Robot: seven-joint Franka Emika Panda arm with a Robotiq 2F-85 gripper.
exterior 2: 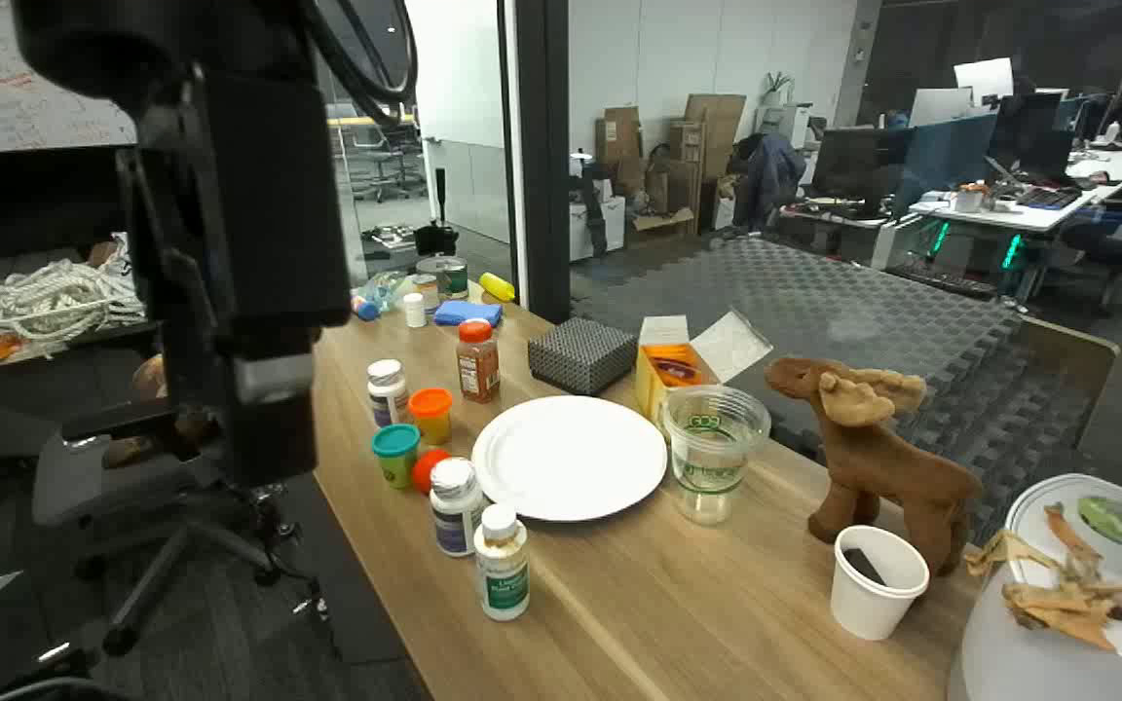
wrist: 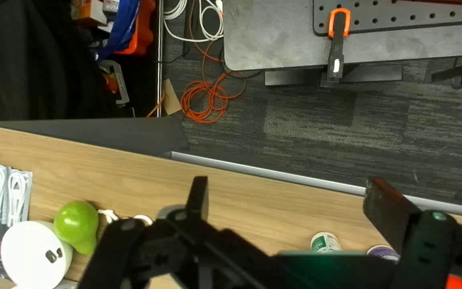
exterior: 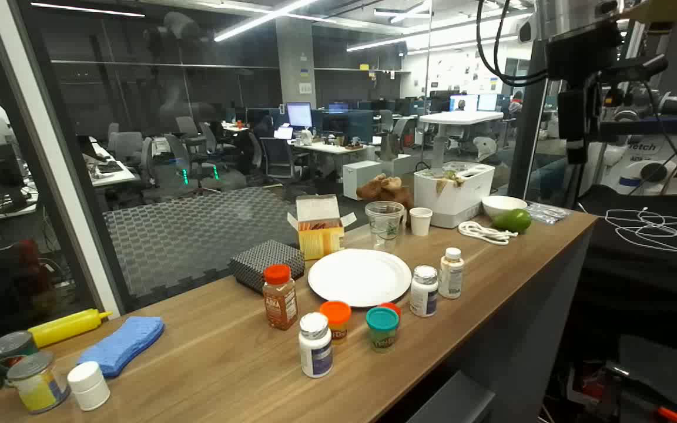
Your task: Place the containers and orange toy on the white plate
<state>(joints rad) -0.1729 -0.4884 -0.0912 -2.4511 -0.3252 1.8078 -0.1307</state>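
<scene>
A bare white plate (exterior: 359,277) lies mid-table, also in view here (exterior 2: 569,458). Beside it stand a teal-lidded Play-Doh tub (exterior: 382,330) (exterior 2: 395,456) and an orange-lidded one (exterior: 336,321) (exterior 2: 431,415). A round orange-red thing (exterior 2: 430,470), perhaps the orange toy, sits partly hidden by the teal tub in an exterior view (exterior: 391,308). White bottles (exterior: 315,345) (exterior: 425,292) (exterior: 451,273) stand around them. My gripper (wrist: 289,200) is open and empty, high above the table; it shows in both exterior views (exterior: 576,147) (exterior 2: 269,428). Two bottles (wrist: 324,242) (wrist: 382,252) show partly below it.
A spice jar (exterior: 280,298), black mesh box (exterior: 268,264), yellow box (exterior: 319,235) and clear cup (exterior: 384,223) surround the plate. A paper cup (exterior 2: 878,582), moose toy (exterior 2: 882,458), white bin (exterior: 455,194) and green pear (wrist: 77,224) stand farther along. The table edge (wrist: 267,171) runs beneath the gripper.
</scene>
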